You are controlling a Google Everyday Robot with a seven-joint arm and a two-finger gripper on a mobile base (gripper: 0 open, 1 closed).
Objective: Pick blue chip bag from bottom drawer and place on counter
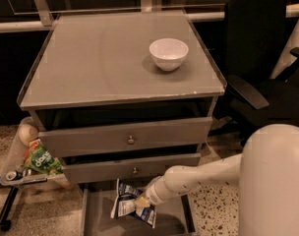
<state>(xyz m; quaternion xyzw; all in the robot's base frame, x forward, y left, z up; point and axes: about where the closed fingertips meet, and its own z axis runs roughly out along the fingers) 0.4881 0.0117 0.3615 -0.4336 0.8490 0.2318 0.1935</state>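
Observation:
The blue chip bag (127,204), dark blue with white panels, hangs crumpled from my gripper above the open bottom drawer (100,220) at the foot of the cabinet. My gripper (139,202) reaches down from the right on its white arm and sits right on the bag's right side, over the drawer. The counter (100,58) is the broad grey top of the cabinet above.
A white bowl (168,53) stands on the counter's right part. Two knobbed drawers (131,139) sit slightly open above the bottom one. A green snack bag (40,161) rests on a stand at the left. A black office chair (257,58) is at the right.

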